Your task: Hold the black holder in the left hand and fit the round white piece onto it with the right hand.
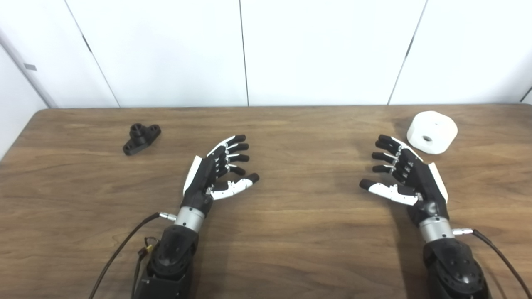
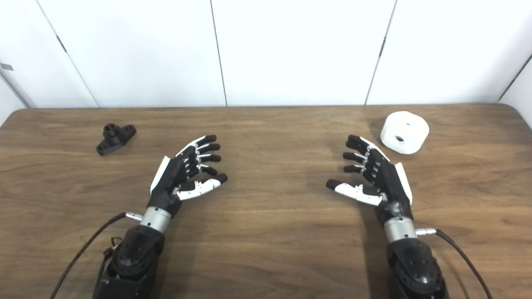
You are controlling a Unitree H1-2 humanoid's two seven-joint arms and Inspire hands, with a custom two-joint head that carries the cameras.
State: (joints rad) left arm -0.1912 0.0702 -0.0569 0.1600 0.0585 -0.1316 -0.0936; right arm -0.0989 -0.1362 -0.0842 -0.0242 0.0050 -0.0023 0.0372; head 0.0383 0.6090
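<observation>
nothing is done yet — both the left hand (image 1: 216, 174) and right hand (image 1: 405, 176) are spread wide and empty (just waiting). the black holder (image 1: 141, 138) sits far left, the round white piece (image 1: 432, 132) far right — both need picking up.

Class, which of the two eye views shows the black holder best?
The left eye view: the black holder sits farther from the frame edge and looks slightly larger. The right eye view shows it whole too, just nearer the left edge.

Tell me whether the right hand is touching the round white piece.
Apart. In the left eye view a strip of bare wooden table separates the fingertips of the open right hand from the round white piece; the right eye view shows the same gap.
</observation>
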